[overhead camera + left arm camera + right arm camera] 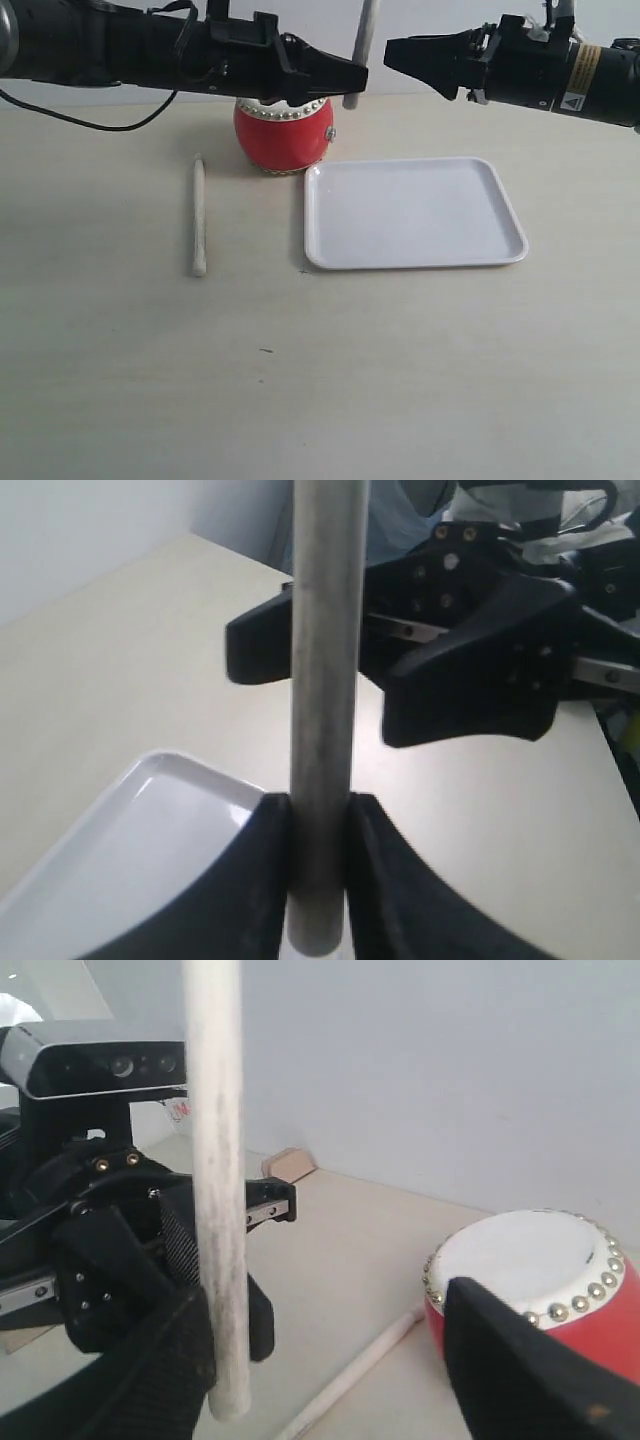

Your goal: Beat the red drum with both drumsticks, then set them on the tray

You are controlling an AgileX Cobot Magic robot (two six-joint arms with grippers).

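One drumstick (365, 40) upright, clamped in left tool (352, 82)

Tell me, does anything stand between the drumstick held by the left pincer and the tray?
Nothing visible does. The left pincer holds the drumstick upright above the table, close to the tray, and nothing lies in the tray. The open right pincer is beside the stick, not under it.

Looks like a robotics lab: pale tabletop (400, 380), plain white wall (450, 1060), arm-mounted camera (100, 1060).
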